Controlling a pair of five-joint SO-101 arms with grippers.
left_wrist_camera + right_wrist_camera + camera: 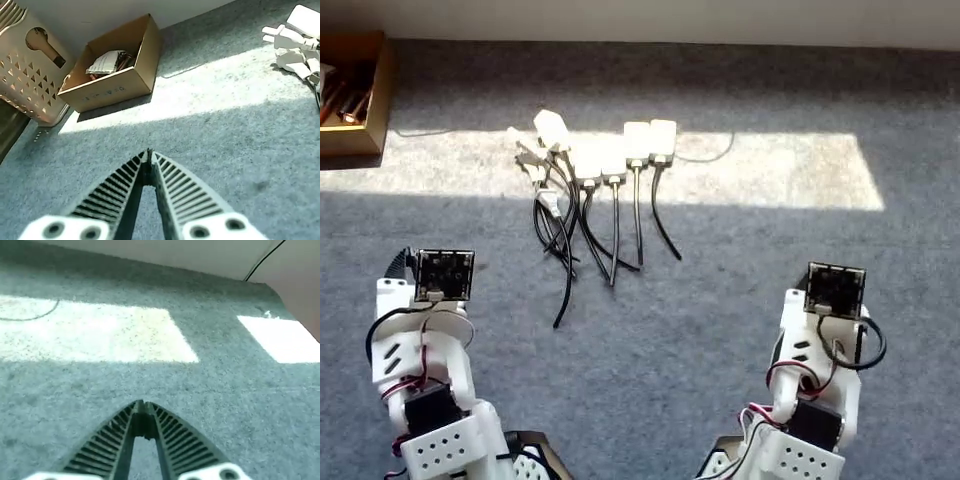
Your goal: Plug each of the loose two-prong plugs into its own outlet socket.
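Several white plugs and socket blocks (pixel 610 155) with black cords (pixel 585 235) lie bunched on the grey carpet, at the edge of a sunlit patch. In the left wrist view two-prong plugs (pixel 292 37) lie far off from my left gripper (pixel 149 154), which is shut with nothing between its ribbed fingers (pixel 177 187). My right gripper (pixel 142 405) is also shut and empty, low over bare carpet. In the high view both arms (pixel 430 340) (pixel 825 350) sit near the front edge, well short of the plugs.
A cardboard box (pixel 117 82) with items inside stands at the far left (pixel 355 95), beside a perforated plastic basket (pixel 25 70). A thin cable (pixel 705 155) trails across the sunlit carpet. A wall runs along the back.
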